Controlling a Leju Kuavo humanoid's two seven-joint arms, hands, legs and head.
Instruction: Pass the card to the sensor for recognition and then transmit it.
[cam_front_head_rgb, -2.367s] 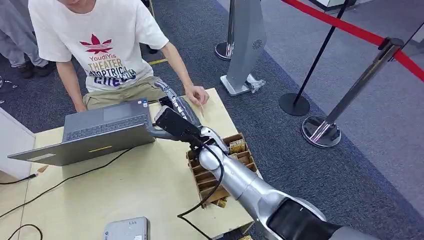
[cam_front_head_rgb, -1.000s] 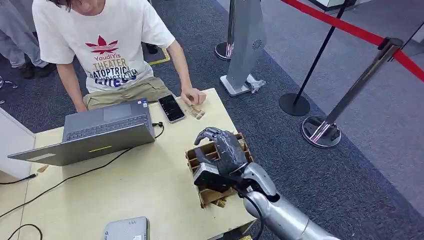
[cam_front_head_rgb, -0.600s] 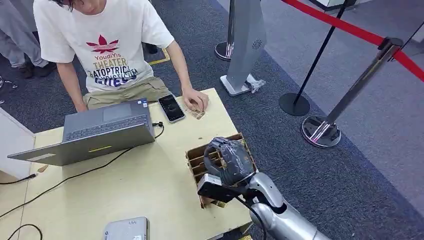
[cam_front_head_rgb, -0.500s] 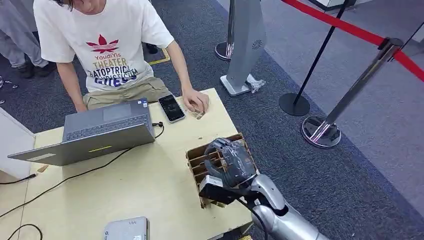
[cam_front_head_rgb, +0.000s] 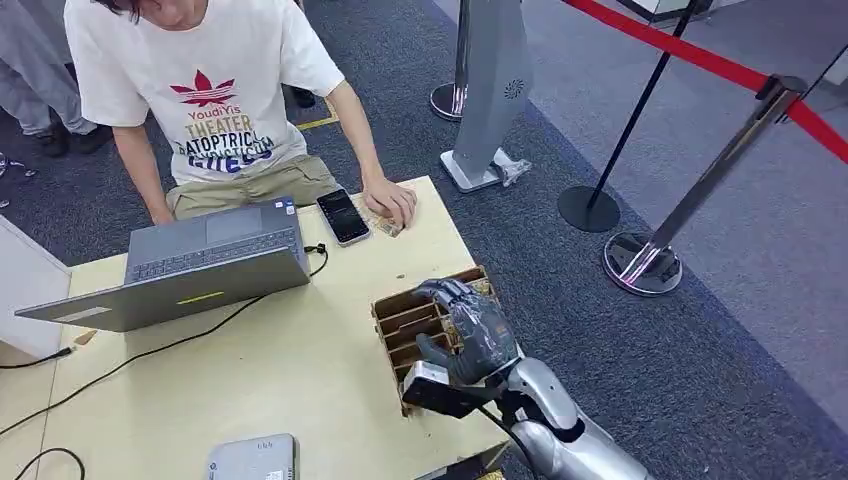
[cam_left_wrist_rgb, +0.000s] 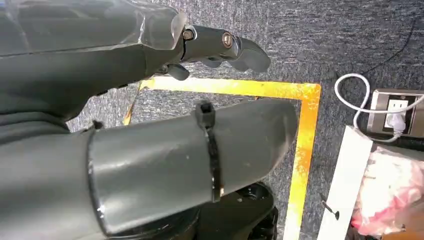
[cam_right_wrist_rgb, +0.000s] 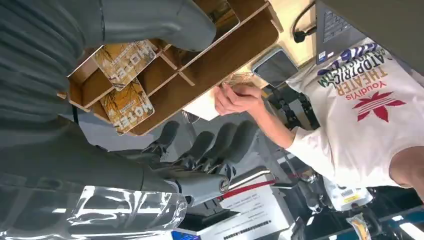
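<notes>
Over the rack, head view: our right hand (cam_front_head_rgb: 468, 325) hovers above the card rack (cam_front_head_rgb: 400, 318), fingers spread, grasping nothing. We judge the pick not yet made; sensing and handover remain.
Beyond the rack: a person's hand (cam_front_head_rgb: 390, 196) rests on a card (cam_front_head_rgb: 385, 225) beside the phone (cam_front_head_rgb: 343, 215).
Right wrist view: cards (cam_right_wrist_rgb: 123, 77) lie in rack slots; fingers (cam_right_wrist_rgb: 210, 142) parted.
Left wrist view: left hand (cam_left_wrist_rgb: 215, 45) hangs over carpet, released.
Hard to tell: which device is the sensor.

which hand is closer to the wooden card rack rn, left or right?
Right. The right hand hovers directly over the card rack, fingers apart, holding nothing. The left hand hangs over grey carpet with yellow floor tape, away from the rack.
</notes>
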